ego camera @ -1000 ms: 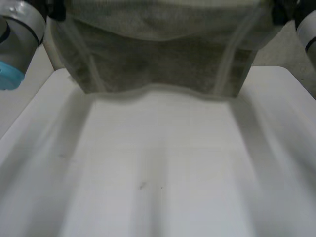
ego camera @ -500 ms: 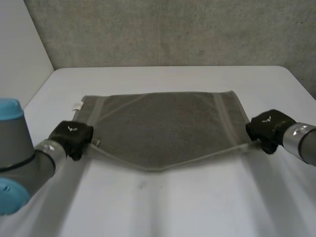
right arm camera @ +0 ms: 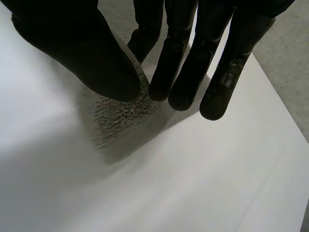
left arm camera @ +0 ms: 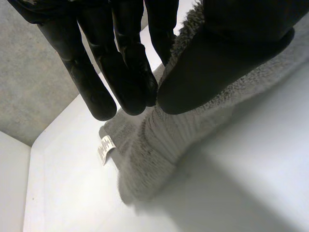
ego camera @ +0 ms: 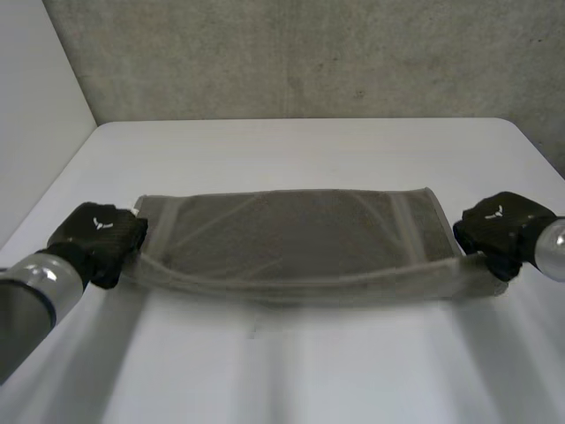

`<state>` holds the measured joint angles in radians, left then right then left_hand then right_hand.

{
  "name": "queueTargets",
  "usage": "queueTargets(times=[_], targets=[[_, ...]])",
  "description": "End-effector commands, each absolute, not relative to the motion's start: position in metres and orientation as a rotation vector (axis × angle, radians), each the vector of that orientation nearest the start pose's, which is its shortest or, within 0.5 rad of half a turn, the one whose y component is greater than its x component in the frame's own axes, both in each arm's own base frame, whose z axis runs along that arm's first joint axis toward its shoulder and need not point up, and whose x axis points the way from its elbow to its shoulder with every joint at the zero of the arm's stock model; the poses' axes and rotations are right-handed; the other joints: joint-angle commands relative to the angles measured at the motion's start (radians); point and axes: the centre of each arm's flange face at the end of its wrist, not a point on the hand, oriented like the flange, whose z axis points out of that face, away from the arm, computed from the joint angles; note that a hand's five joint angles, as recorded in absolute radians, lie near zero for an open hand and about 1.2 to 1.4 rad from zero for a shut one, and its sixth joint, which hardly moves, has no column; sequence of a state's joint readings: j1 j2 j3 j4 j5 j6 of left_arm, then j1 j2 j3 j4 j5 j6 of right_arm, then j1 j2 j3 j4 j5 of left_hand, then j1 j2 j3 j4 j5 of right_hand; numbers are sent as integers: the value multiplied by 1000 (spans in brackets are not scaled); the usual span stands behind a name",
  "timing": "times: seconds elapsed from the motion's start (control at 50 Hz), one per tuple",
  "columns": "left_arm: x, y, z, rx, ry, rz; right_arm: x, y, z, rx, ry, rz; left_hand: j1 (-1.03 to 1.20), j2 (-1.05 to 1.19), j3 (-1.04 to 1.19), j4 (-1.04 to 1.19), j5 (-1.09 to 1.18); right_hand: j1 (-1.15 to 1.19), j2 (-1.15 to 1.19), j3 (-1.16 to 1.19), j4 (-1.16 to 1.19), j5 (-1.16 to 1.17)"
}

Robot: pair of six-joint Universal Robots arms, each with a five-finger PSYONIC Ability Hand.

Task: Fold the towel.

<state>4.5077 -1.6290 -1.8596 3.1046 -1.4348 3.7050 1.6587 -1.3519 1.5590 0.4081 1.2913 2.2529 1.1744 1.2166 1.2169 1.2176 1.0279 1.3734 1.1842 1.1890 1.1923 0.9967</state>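
l hand (ego camera: 97,231) + r hand (ego camera: 499,225) each closed in a pinch on one end of doubled grey terry towel (ego camera: 291,234); white tabletop (ego camera: 309,371), grey wall (ego camera: 309,53) behind.

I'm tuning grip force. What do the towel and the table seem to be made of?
The towel looks like grey terry cloth: fuzzy looped pile, flatter woven bands near its ends. The table looks like smooth white laminate or plastic with a soft sheen; which, I cannot tell.

No legible print on towel label (left arm camera: 105,149)
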Motion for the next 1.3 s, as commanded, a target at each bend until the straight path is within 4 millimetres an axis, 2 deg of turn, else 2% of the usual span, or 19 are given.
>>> queueTargets(times=[0.02,0.06,0.12,0.16,0.28,0.58,0.6,0.62,0.64,0.66,0.74,0.8,0.86,0.9,1.0,1.02,1.12,1.22,1.3], targets=[[-210,-288,196,1058,2292,-1734,187,-322,203,-1372,2444,-1625,222,180,179,179,194,23,212,207,204,225],[-217,-317,193,1045,2273,-1763,195,-342,201,-1305,2405,-1703,222,180,179,179,194,23,212,207,204,225],[-220,-330,191,1041,2263,-1776,202,-351,202,-1285,2368,-1758,222,180,179,179,194,23,212,207,204,225],[-230,-350,187,1038,2248,-1817,213,-369,199,-1241,2302,-1863,222,180,179,179,194,23,212,207,204,225],[-244,-384,178,969,2255,-1897,226,-404,192,-1152,2214,-2087,222,180,179,179,194,23,212,207,204,225],[-267,-423,145,949,2211,-1938,249,-447,148,-1149,2124,-2224,222,180,179,179,194,23,212,207,204,225],[-267,-426,142,933,2208,-1929,249,-451,143,-1146,2126,-2227,222,180,179,179,194,-136,53,48,45,66],[-267,-426,142,933,2208,-1929,249,-451,143,-1146,2126,-2227,222,180,179,179,194,-138,52,47,44,65],[-266,-428,142,915,2203,-1924,250,-453,140,-1148,2128,-2231,-353,-395,-396,-396,-381,-995,-806,-811,-814,-793],[-266,-427,140,902,2205,-1911,249,-454,137,-1145,2140,-2235,-1000,-1042,-1042,-1043,-1028,-1199,-1010,-1014,-1018,-997],[-267,-425,143,879,2199,-1903,255,-450,141,-1137,2142,-2248,-1000,-1042,-1042,-1043,-1028,-1199,-1010,-1014,-1018,-997],[-268,-420,150,866,2202,-1892,256,-441,171,-1105,2101,-2291,-1000,-1042,-1042,-1043,-1028,-1199,-1010,-1014,-1018,-997],[-265,-412,166,851,2201,-1883,255,-437,184,-1099,2084,-2310,-1000,-1042,-1042,-1043,-1028,-1199,-1010,-1014,-1018,-997],[-260,-402,181,840,2206,-1871,251,-425,206,-1088,2068,-2332,-1000,-1042,-1042,-1043,-1028,-1199,-1010,-1014,-1018,-997],[-252,-382,199,837,2215,-1861,244,-400,230,-1090,2074,-2325,-1000,-1042,-1042,-1043,-1028,-1199,-1010,-1014,-1018,-997],[-252,-382,199,837,2215,-1861,244,-400,230,-1090,2074,-2325,-1000,-1042,-1042,-1043,-1028,-1199,-1010,-1014,-1018,-997],[-240,-357,214,829,2221,-1851,235,-360,235,-1135,2192,-2155,-1000,-1042,-1042,-1043,-1028,-1199,-1010,-1014,-1018,-997],[-234,-341,215,833,2238,-1830,224,-339,224,-1154,2314,-1983,-1000,-1042,-1042,-1043,-1028,-1199,-1010,-1014,-1018,-997],[-228,-333,213,828,2250,-1814,212,-334,212,-1144,2386,-1898,-1000,-1042,-1042,-1043,-1028,-1199,-1010,-1014,-1018,-997]])
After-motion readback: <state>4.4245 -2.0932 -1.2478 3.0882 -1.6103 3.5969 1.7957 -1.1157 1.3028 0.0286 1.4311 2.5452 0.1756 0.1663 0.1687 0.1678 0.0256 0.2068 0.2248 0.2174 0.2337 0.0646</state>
